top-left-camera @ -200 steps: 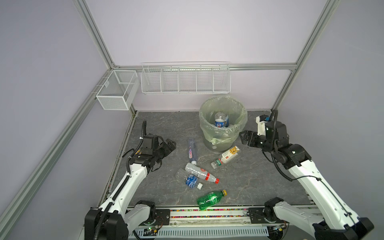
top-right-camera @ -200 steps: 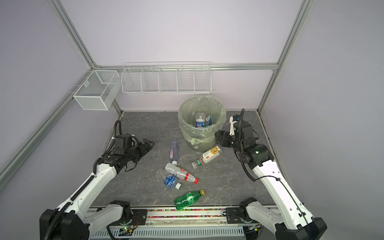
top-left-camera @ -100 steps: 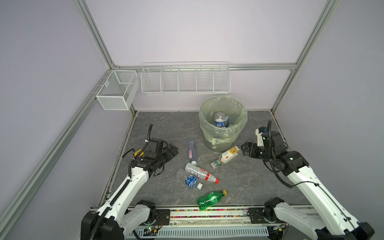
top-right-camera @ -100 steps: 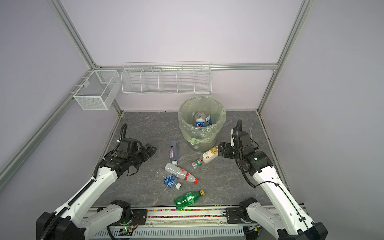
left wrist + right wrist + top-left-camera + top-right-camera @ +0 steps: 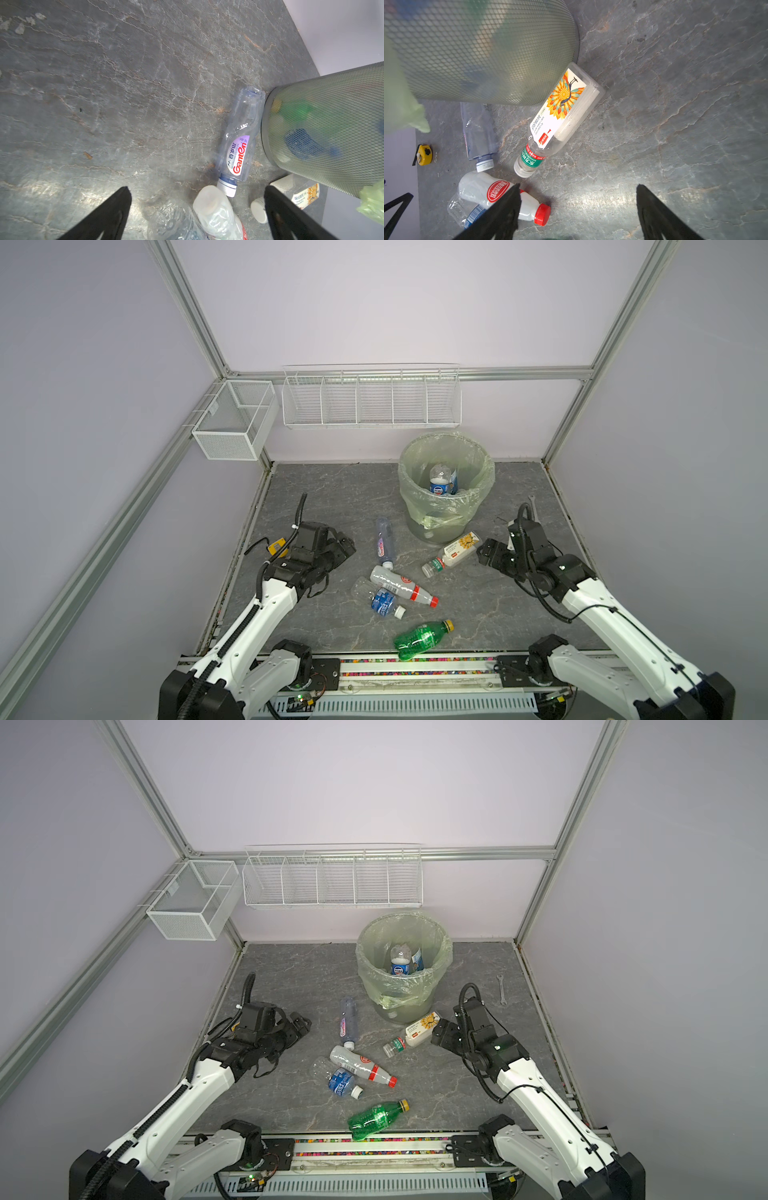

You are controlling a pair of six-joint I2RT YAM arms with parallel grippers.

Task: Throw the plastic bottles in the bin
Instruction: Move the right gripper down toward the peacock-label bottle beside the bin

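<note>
View from above of a grey stone-patterned table (image 5: 478,605). Five plastic bottles (image 5: 401,585) lie on their sides in front of the bin (image 5: 440,514), a round bucket lined with a pale green bag, at the back middle. Further bottles (image 5: 441,483) sit inside it. The left end effector (image 5: 345,546) hovers left of the bottles, released and empty. The right end effector (image 5: 487,552), also spread and empty, is just beside a sunflower-labelled bottle (image 5: 455,551) near the bin's foot.
</note>
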